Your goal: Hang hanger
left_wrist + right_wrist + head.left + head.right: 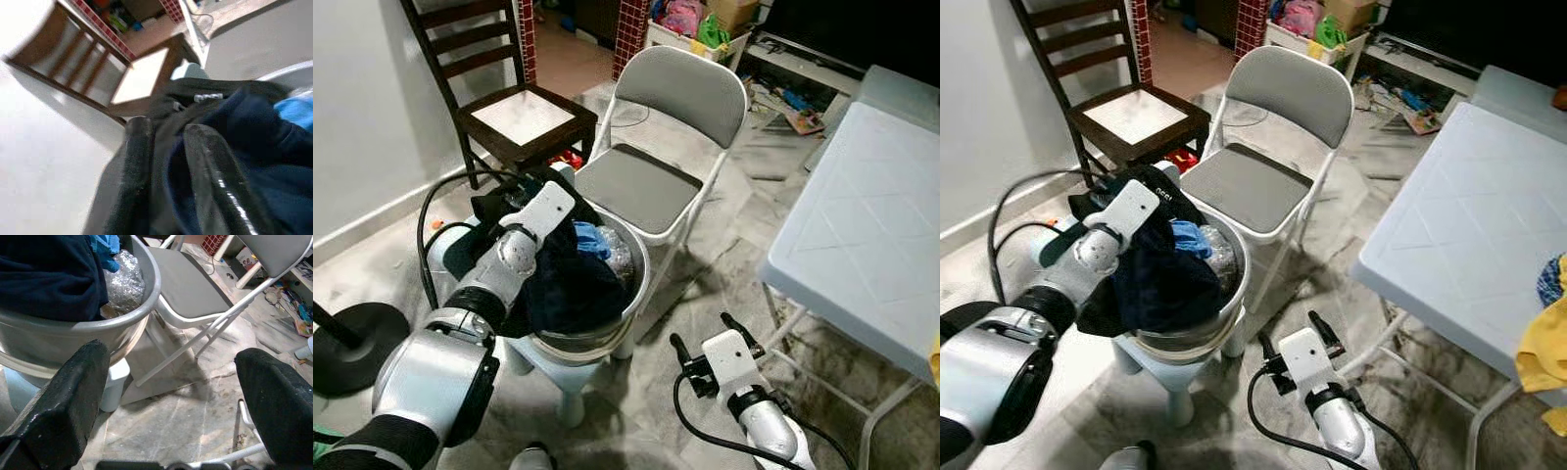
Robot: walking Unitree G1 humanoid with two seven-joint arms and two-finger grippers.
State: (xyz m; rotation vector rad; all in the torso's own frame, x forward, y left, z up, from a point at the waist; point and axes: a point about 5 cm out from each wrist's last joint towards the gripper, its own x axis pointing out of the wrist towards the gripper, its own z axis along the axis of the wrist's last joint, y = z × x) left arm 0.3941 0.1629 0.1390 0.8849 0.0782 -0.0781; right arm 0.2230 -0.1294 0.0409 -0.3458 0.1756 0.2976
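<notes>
head pair: high, downward | wrists: close | shared: laundry basin (631, 284)

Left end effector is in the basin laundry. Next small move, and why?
Probably lift the left end effector a little. Its fingers look pinched on dark cloth heaped in the basin, and no hanger can be made out. Raising the cloth should show what lies underneath.

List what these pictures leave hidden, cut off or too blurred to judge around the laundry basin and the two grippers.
- Hanger: none can be made out; dark clothes heaped in the basin cover whatever lies beneath.
- Left gripper: fingers against dark cloth, left wrist view blurred; what they grip is unclear.
- Stool under the basin: mostly hidden by the basin.
- White table: cut off by the right edge, eye views.
- Right gripper: open, nothing held.
</notes>
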